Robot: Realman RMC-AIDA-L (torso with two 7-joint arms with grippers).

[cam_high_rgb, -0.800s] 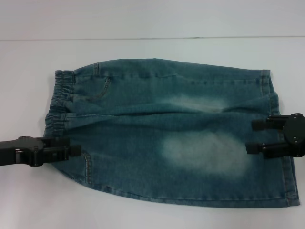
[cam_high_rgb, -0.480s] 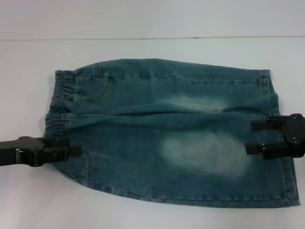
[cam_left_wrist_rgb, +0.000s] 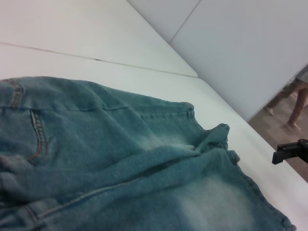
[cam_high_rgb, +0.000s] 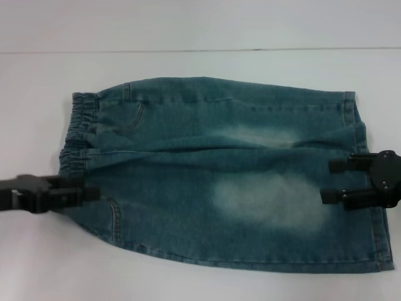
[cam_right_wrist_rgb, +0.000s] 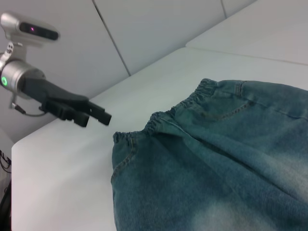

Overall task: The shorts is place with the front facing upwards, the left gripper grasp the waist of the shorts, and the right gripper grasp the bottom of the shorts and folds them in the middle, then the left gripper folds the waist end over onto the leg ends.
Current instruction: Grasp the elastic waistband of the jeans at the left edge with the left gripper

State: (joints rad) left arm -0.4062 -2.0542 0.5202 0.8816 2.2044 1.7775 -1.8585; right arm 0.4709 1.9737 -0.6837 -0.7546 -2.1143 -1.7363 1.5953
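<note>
The blue-green denim shorts [cam_high_rgb: 207, 169] lie flat on the white table, folded lengthwise. The ruffled waist [cam_high_rgb: 80, 125] is at the left and the leg ends [cam_high_rgb: 381, 238] are at the right. My left gripper [cam_high_rgb: 94, 191] sits at the near corner of the waist. In the right wrist view the left gripper [cam_right_wrist_rgb: 98, 117] is just clear of the waist [cam_right_wrist_rgb: 159, 120] and holds no cloth. My right gripper [cam_high_rgb: 327, 180] stands open over the leg ends with nothing between its prongs. One of its fingers [cam_left_wrist_rgb: 284, 153] shows past the bunched hems [cam_left_wrist_rgb: 214, 137].
The white table [cam_high_rgb: 200, 279] reaches all round the shorts, with a seam line [cam_high_rgb: 188, 50] behind them. Its far edge [cam_left_wrist_rgb: 269, 144] drops off past the leg ends, and a person's legs [cam_left_wrist_rgb: 293, 96] stand beyond it.
My left gripper has drawn a little to the left along the waist's near corner. The right gripper and the shorts have hardly moved.
</note>
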